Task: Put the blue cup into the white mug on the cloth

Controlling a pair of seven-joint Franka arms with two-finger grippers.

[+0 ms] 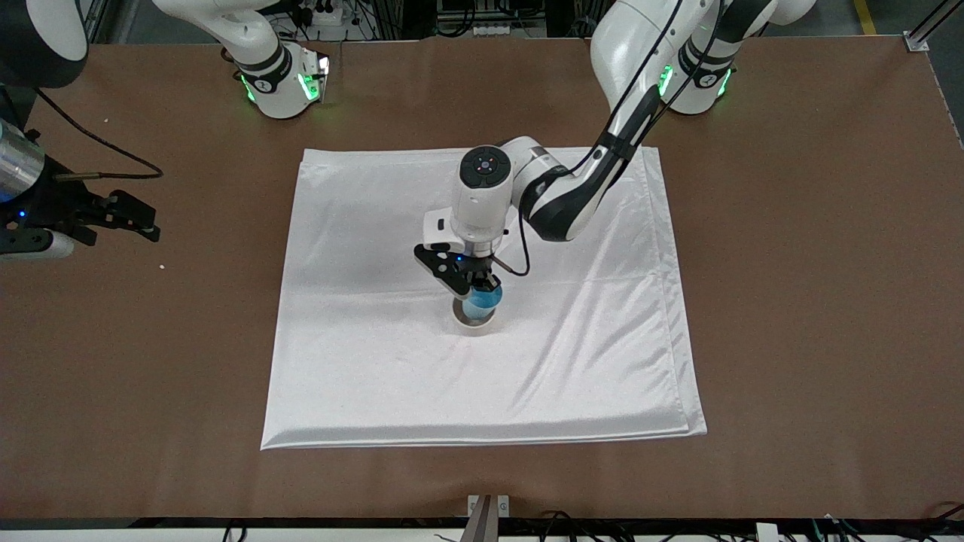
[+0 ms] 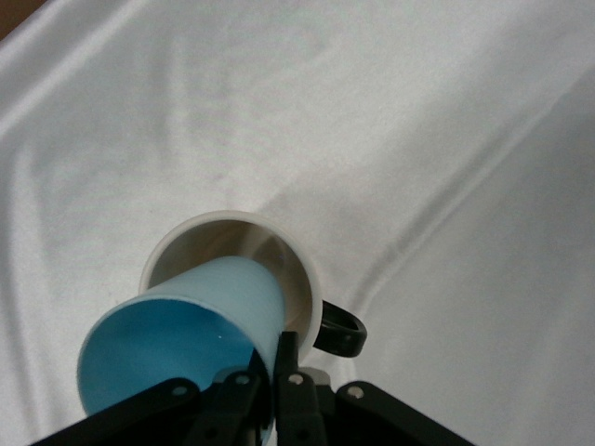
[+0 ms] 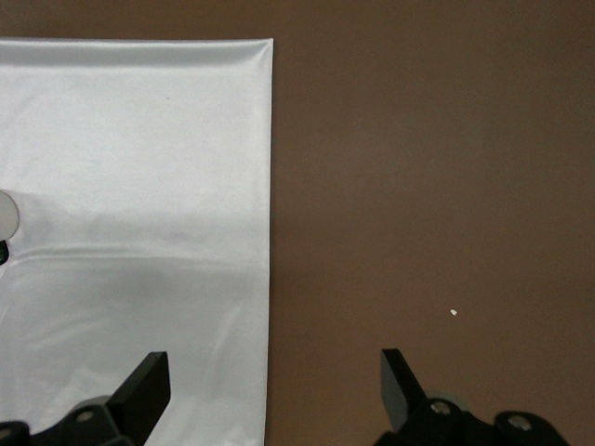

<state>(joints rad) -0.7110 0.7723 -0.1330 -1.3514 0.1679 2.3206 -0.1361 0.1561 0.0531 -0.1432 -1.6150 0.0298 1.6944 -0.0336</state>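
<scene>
The white mug (image 1: 473,321) stands upright near the middle of the cloth (image 1: 376,361). My left gripper (image 1: 473,289) is right above it, shut on the wall of the blue cup (image 1: 482,301). In the left wrist view the blue cup (image 2: 186,344) is tilted with its base inside the mug's mouth, one finger inside its rim and one outside. The mug's rim (image 2: 232,221), its black handle (image 2: 339,330) and the cloth (image 2: 418,139) show there, with my left gripper (image 2: 275,364). My right gripper (image 1: 149,223) waits open and empty over the bare table at the right arm's end.
The brown table (image 1: 813,301) surrounds the cloth. The right wrist view shows the cloth's edge (image 3: 265,186) and bare table (image 3: 437,186) under my open right gripper (image 3: 274,383). A small white speck (image 1: 161,266) lies on the table near the right gripper.
</scene>
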